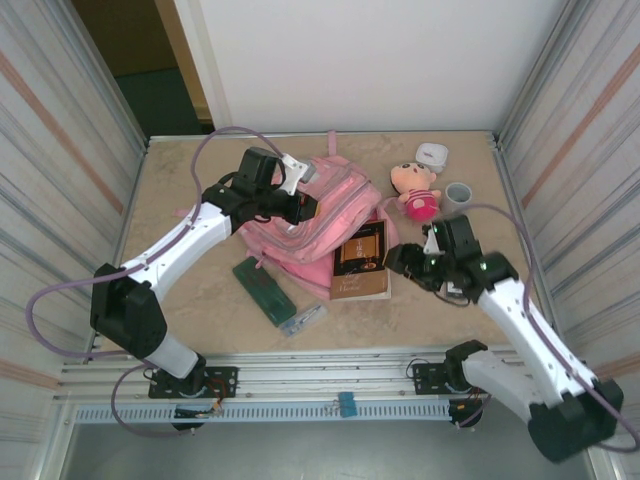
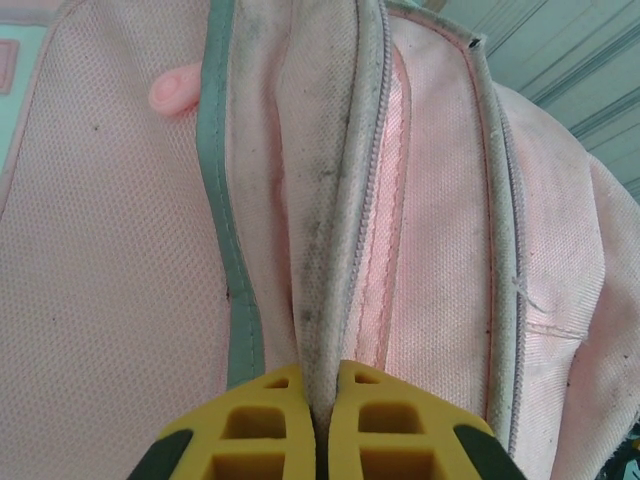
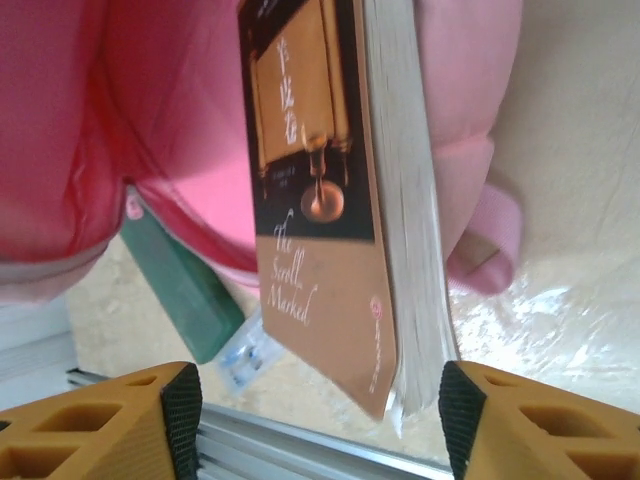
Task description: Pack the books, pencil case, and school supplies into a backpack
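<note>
Lettering on the book reads "The Scroll Marked" in pale script across the tan lower half of its cover. Above it a dark panel carries a gold scroll picture with characters too blurred to read, and a small red round mark sits near the lower corner. Pale page edges run down the right side. In the top view the book lies at centre, its upper end on the pink backpack and its lower end on the surface. The right fingers stand wide apart on either side of the book's lower end, gripping nothing. The left fingers are pinched together on a grey-edged fold of the backpack beside its zip. Left of the book lie the green case and, just below it, the clear pen.
</note>
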Controlling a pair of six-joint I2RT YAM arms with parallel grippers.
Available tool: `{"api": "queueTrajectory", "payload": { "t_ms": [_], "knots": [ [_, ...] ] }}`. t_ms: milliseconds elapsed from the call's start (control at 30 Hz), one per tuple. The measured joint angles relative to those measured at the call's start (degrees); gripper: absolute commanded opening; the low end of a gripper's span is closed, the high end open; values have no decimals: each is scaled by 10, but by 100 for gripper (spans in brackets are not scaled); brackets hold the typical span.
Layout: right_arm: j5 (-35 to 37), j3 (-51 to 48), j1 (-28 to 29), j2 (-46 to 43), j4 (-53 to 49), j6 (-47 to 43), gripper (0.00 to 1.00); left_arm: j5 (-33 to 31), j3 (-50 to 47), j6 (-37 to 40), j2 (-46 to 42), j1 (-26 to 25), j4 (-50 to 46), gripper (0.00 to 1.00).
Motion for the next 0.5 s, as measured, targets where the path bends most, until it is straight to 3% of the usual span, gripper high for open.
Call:
{"api": "queueTrajectory", "payload": {
  "t_ms": [233,500],
  "knots": [
    [94,-178,92,-153,101,228,86,2,-11,-38,1,0,24,0],
    [169,-202,215,-129,177,331,90,13,-11,-60,13,0,38,0]
  ]
}}
